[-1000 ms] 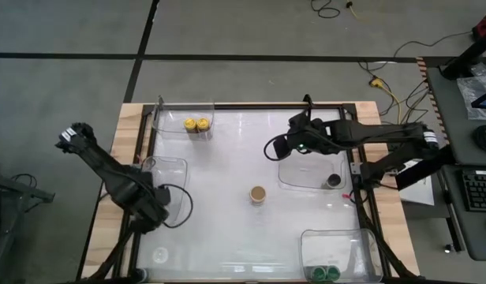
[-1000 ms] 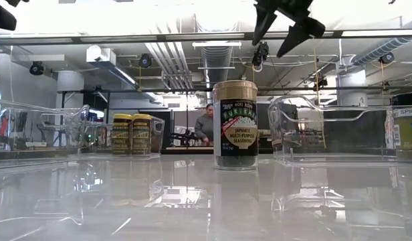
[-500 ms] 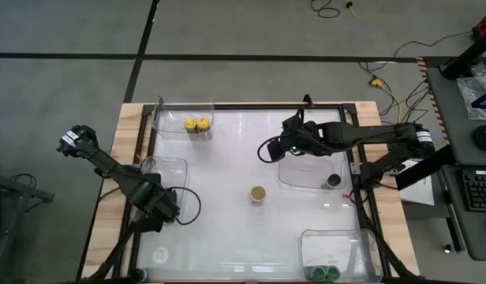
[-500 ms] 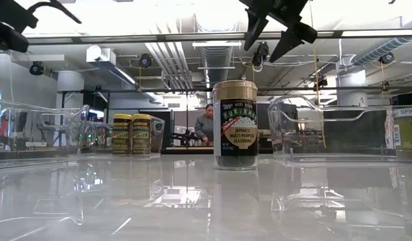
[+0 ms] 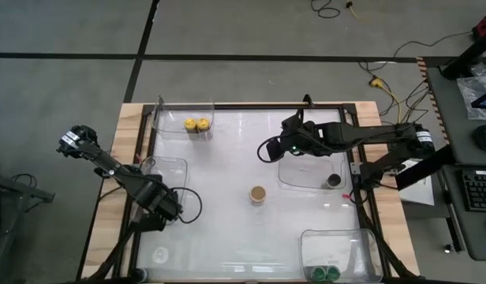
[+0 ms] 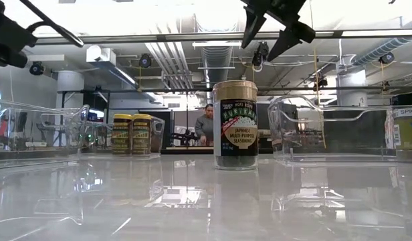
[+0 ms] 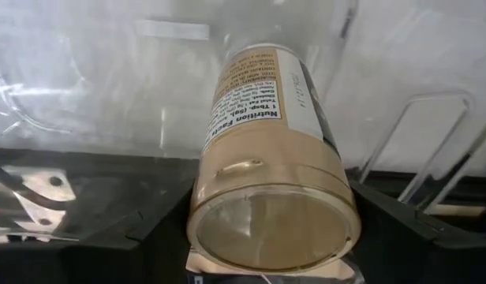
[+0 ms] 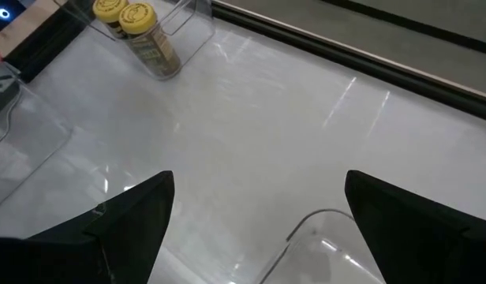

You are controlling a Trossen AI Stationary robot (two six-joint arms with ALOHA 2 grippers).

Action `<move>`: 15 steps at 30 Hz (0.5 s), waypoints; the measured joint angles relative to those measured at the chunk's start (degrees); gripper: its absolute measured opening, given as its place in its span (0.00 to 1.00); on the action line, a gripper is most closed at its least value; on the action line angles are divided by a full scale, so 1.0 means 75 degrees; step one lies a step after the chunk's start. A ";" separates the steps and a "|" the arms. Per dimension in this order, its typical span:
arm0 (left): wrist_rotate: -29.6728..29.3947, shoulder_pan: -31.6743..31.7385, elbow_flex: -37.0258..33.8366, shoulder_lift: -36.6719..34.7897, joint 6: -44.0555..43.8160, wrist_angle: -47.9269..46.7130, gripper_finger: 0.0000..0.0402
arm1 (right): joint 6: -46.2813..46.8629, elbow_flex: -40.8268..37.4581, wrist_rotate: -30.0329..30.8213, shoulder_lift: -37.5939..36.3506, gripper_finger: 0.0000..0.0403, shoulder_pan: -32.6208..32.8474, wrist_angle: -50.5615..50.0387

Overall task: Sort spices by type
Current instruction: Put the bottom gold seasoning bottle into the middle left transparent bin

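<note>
Between left hand's (image 7: 267, 260) fingers — tan-lidded jar (image 7: 271, 170), wrist view only.

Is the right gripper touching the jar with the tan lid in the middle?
Apart. The low view shows the right gripper open above the tan-lidded jar, with clear space between.

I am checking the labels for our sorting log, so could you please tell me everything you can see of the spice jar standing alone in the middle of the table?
The tan-lidded jar stands upright on the glossy white table, outside every tray, with nothing touching it. It is a small clear cylinder with a round tan lid. Its dark label reads "Japanese Multi-Purpose Seasoning", and dark contents show at the bottom. The right gripper hangs open above it, farther back.
</note>
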 joint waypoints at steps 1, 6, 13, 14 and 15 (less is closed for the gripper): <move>0.0048 -0.0001 0.0001 0.0000 -0.0003 0.0011 0.66 | -0.0034 0.0000 -0.0001 0.0000 0.90 0.0000 0.0001; 0.0154 -0.0003 -0.0003 0.0000 0.0074 0.0118 0.66 | -0.0090 0.0000 0.0000 0.0000 0.90 -0.0003 0.0003; 0.0210 0.0000 -0.0044 0.0000 0.0089 0.0361 0.66 | -0.0104 -0.0003 0.0000 0.0000 0.90 -0.0003 0.0003; 0.0219 0.0000 -0.0054 0.0000 0.0085 0.0362 0.66 | -0.0111 -0.0003 0.0000 -0.0003 0.90 -0.0003 0.0002; 0.0222 0.0000 -0.0058 0.0010 0.0085 0.0364 0.66 | -0.0113 -0.0003 -0.0004 -0.0003 0.90 -0.0003 0.0002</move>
